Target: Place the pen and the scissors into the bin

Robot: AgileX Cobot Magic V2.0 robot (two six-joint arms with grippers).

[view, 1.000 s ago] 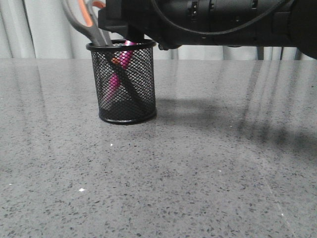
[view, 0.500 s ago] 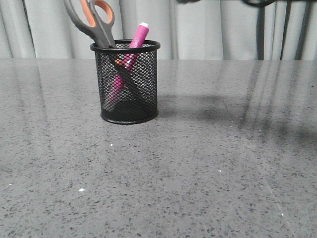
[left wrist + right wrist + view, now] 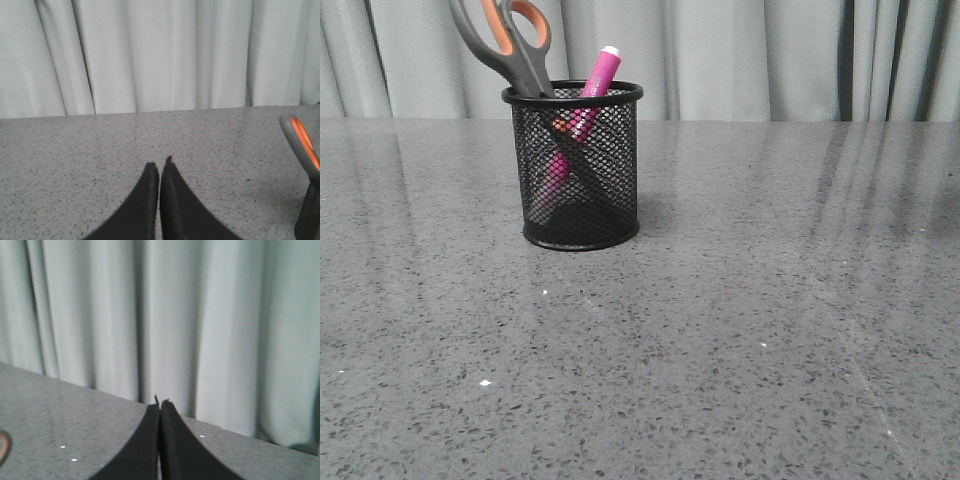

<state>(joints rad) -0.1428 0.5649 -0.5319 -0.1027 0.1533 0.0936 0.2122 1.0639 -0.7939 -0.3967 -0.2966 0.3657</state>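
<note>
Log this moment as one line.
pen: in bin | scissors: in bin | left gripper: shut, empty | right gripper: shut, empty

The bin (image 3: 580, 170) stands upright on the tabletop (image 3: 740, 330), towards its left and far side in the front view, with the curtain (image 3: 740, 55) hanging behind the tabletop's far edge. The scissors (image 3: 510, 45) sit inside the bin, handles up and leaning left over the rim. The pen (image 3: 590, 85) also stands in the bin, leaning right, its top poking above the rim to the right of the scissor handles; the two cross inside the bin.

The left end effector (image 3: 159, 167) hangs over bare tabletop, the scissors and bin off to its right side. The right end effector (image 3: 160, 405) points towards the curtain beyond the tabletop's edge.
</note>
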